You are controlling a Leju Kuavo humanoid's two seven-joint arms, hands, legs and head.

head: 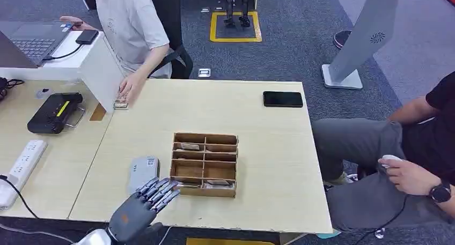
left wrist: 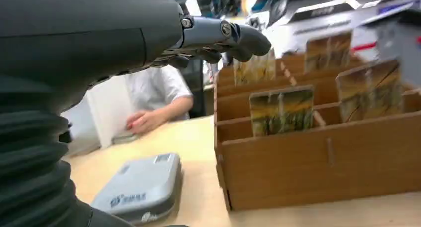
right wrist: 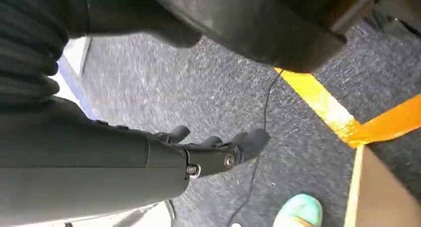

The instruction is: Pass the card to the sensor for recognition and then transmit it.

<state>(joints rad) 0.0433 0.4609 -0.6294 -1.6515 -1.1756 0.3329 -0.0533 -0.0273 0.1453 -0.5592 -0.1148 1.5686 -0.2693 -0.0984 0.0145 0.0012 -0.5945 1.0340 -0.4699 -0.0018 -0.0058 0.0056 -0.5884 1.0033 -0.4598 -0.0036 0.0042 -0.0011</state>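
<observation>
A wooden box (head: 204,164) with several compartments stands mid-table; cards stand upright in some of them, such as one at the front (left wrist: 281,110). A grey card sensor (head: 143,172) lies flat just left of the box, also close in the left wrist view (left wrist: 141,186). My left hand (head: 142,206) hovers at the table's near edge, fingers stretched toward the box's front left corner, holding nothing. In the left wrist view its fingers reach toward the cards. My right hand (right wrist: 208,150) hangs below the table over the carpet, fingers loosely apart, empty.
A black phone (head: 283,98) lies at the far right of the table. A person's hand (head: 127,89) rests on a small stack at the far left corner. Another person sits at the right holding a mouse (head: 389,160). A power strip (head: 22,162) and black device (head: 53,112) sit left.
</observation>
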